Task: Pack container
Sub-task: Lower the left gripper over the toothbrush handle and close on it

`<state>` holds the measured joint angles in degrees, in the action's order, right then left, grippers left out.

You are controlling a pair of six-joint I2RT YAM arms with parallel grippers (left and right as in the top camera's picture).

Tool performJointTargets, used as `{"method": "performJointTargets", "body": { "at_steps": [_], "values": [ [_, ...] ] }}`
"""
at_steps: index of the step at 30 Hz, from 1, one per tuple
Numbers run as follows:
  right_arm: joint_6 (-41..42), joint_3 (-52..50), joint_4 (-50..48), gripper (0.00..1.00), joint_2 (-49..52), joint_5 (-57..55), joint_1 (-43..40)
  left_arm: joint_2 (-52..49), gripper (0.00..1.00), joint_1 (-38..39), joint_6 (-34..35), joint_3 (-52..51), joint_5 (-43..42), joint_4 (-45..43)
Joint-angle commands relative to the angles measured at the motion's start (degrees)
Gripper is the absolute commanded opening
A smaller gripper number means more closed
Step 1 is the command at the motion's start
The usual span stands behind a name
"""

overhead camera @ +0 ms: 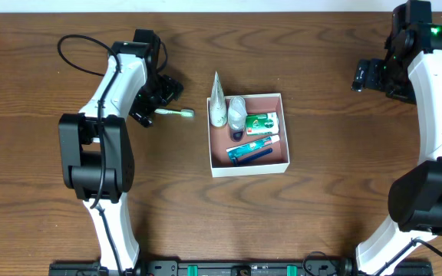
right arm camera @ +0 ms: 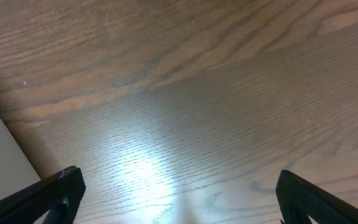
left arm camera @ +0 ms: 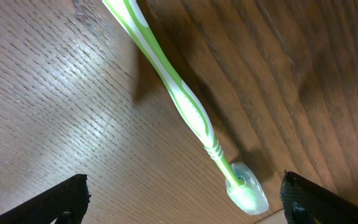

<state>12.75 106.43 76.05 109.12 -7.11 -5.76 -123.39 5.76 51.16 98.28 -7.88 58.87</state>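
Toothbrush (left arm camera: 188,112) lies under my wide-spread left gripper (left arm camera: 186,208), so I'd centre on its handle, squeeze gently, then carry it to the container (overhead camera: 250,168) mid-frame.

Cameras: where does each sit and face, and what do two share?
Overhead: fixed above, looking down on the brown wooden table, small square white-walled container, left gripper and right gripper.
Left wrist: behind the left gripper, facing down at the green-and-white toothbrush; dark fingertips at bottom corners.
Right wrist: behind the right gripper, facing bare wood; fingertips likewise.
Shared: overhead and left wrist both show the toothbrush.
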Motion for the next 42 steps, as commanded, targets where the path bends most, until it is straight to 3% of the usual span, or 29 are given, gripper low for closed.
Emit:
{"method": "performJointTargets", "body": {
  "at_steps": [1, 42],
  "values": [
    [-0.63, 0.70, 0.07, 0.99, -1.01, -0.37, 0.13, -0.94, 0.98, 1.03, -0.50, 0.42, 3.23, 0.09],
    [-0.63, 0.70, 0.04, 0.99, -1.01, -0.37, 0.15, -1.29, 1.00, 2.69, -0.33, -6.19, 3.87, -3.80]
  ]
}}
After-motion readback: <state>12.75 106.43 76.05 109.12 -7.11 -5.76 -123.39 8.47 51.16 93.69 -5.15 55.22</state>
